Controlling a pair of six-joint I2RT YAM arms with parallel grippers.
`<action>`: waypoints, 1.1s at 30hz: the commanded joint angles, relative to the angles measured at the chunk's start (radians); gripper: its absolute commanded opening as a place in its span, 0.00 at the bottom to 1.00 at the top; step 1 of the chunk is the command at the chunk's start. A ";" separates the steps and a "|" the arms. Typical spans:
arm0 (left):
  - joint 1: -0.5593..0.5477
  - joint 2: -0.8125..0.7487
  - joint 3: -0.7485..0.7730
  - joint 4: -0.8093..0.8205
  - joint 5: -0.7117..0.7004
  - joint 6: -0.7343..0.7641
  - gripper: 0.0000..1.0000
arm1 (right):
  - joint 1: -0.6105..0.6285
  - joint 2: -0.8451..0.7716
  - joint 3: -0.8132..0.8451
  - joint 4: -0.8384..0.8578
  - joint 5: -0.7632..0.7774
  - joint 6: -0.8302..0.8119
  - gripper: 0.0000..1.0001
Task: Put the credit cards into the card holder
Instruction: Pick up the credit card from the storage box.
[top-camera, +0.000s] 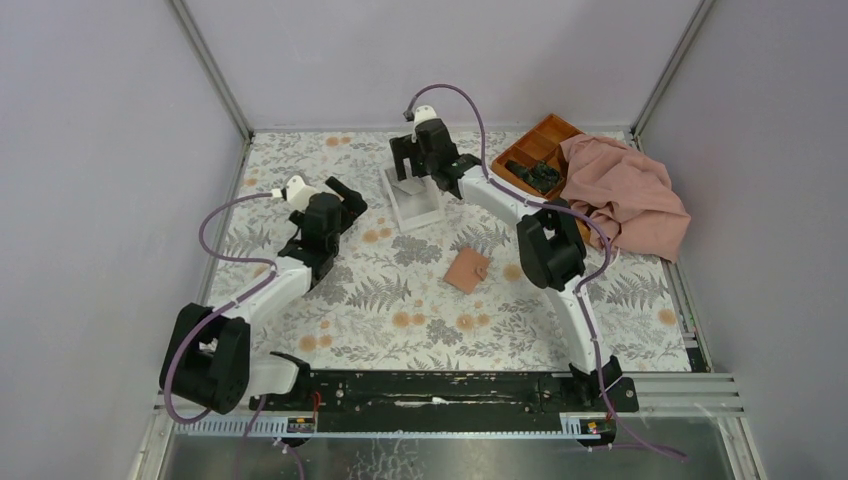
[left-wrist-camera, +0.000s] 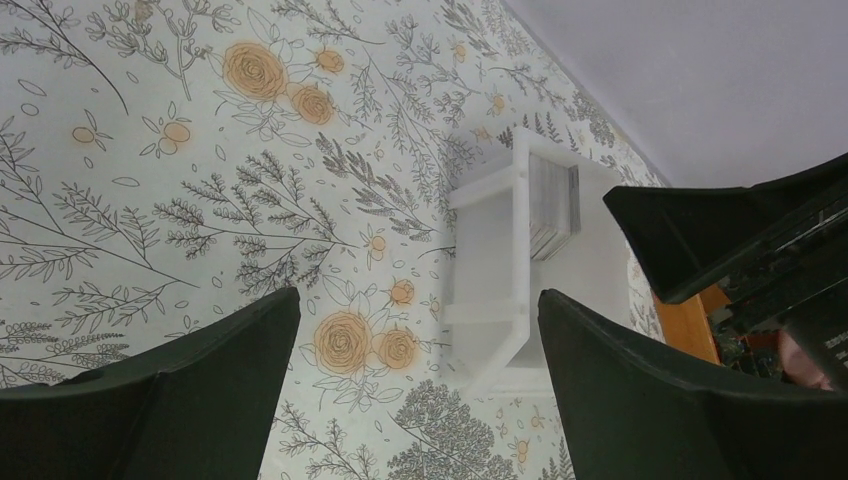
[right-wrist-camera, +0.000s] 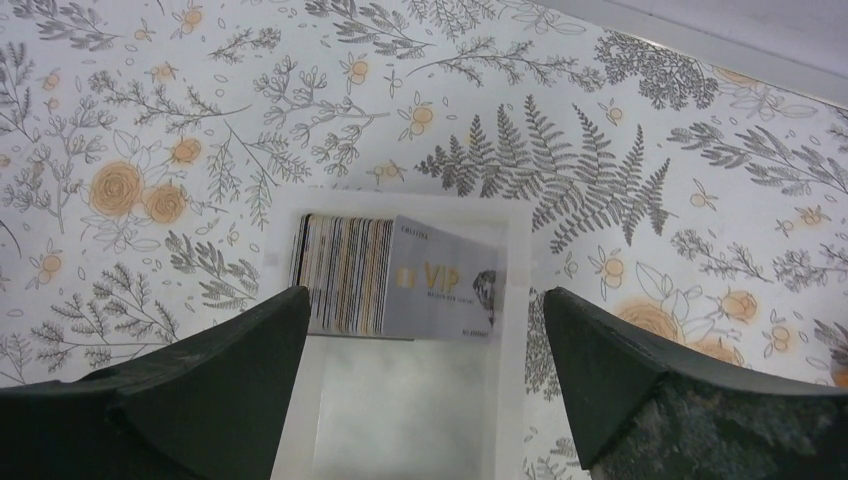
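The right tool (right-wrist-camera: 420, 312) hangs open over the white rectangular box (right-wrist-camera: 400, 420) near the tabletop's (top-camera: 400, 330) far edge, where thin greyish credit cards (right-wrist-camera: 345, 275) stand stacked. It should pinch only the leaning front card (right-wrist-camera: 440, 290). The tan-brown leather card holder (top-camera: 467, 270) lies mid-tabletop; the left tool (left-wrist-camera: 420, 320) is open too.

You have the box (top-camera: 415, 205) on the table (top-camera: 400, 310), a little far of centre. The cards (right-wrist-camera: 345, 275) stand on edge in a stack inside it, toward its far end, the end one leaning off the stack. Your right gripper (right-wrist-camera: 420, 305) hangs over the box, and your left gripper (top-camera: 347, 195) sits to its left, apart from it. The wallet (top-camera: 467, 270) lies nearer you, right of the box. The tray (top-camera: 530, 150) is in the far right corner, with the cloth (top-camera: 630, 195) over its right edge.
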 joint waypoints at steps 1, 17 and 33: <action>0.006 0.032 -0.005 0.091 -0.019 -0.033 0.96 | -0.015 0.045 0.122 -0.028 -0.101 0.019 0.94; 0.006 0.091 -0.005 0.146 -0.010 -0.066 0.95 | -0.016 0.165 0.247 -0.071 -0.158 0.039 0.88; 0.005 0.105 -0.019 0.170 0.001 -0.087 0.95 | -0.023 0.222 0.284 -0.097 -0.231 0.099 0.71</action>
